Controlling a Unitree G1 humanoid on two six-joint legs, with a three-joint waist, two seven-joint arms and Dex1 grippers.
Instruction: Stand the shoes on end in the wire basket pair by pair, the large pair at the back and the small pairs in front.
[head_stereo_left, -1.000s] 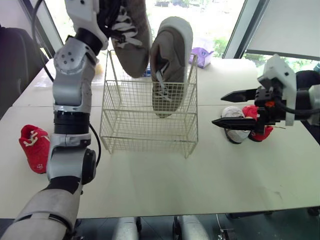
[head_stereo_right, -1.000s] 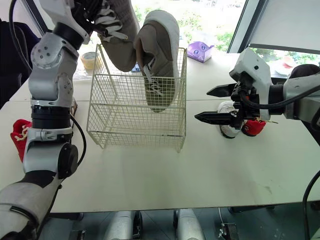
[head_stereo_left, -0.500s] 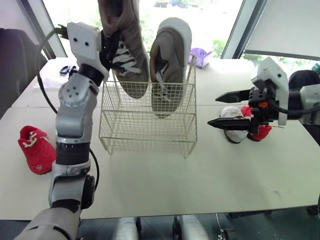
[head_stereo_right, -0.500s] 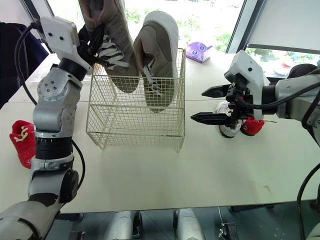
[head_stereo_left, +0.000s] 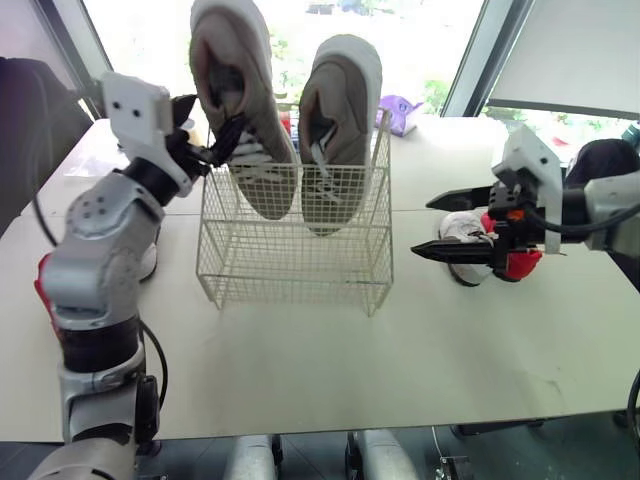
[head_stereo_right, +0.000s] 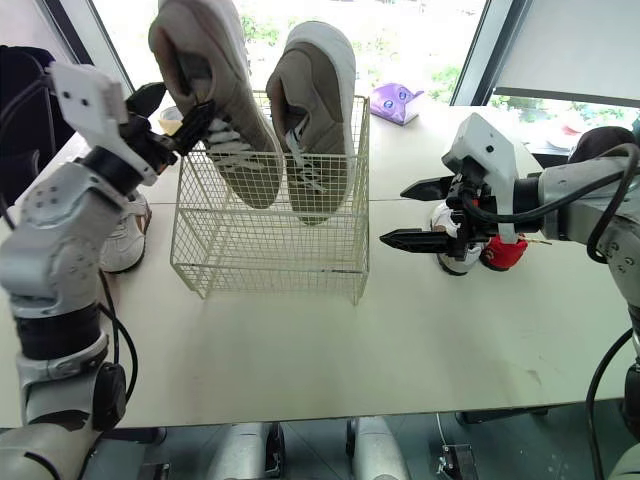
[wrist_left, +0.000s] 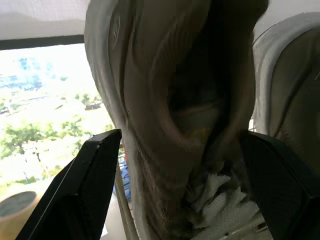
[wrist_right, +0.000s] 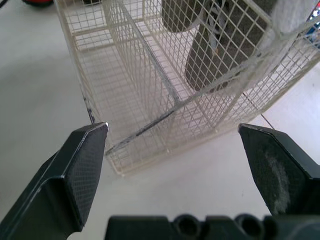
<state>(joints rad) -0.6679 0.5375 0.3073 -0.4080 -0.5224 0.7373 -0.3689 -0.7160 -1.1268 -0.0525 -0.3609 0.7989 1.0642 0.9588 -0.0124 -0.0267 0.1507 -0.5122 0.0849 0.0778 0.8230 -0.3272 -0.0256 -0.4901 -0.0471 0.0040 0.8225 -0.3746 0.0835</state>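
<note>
Your left pincer (head_stereo_left: 208, 122) has let go of the large grey-brown sneaker (head_stereo_left: 240, 110), toe down at the back of the white wire basket (head_stereo_left: 290, 270). Straighten it beside its mate (head_stereo_left: 340, 130). Your right pincer (head_stereo_left: 423, 227) hangs released.

Your head eyes are looking forward and down over the surface (head_stereo_left: 300, 350), both taking in the wire basket (head_stereo_left: 290, 265). Your left wrist camera is pressing close to a grey shoe (wrist_left: 150, 100); your right one is facing that basket from nearby.

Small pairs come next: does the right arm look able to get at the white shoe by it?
Probably yes: the right gripper, jaws open, hangs right by the white shoe with nothing between them.
</note>
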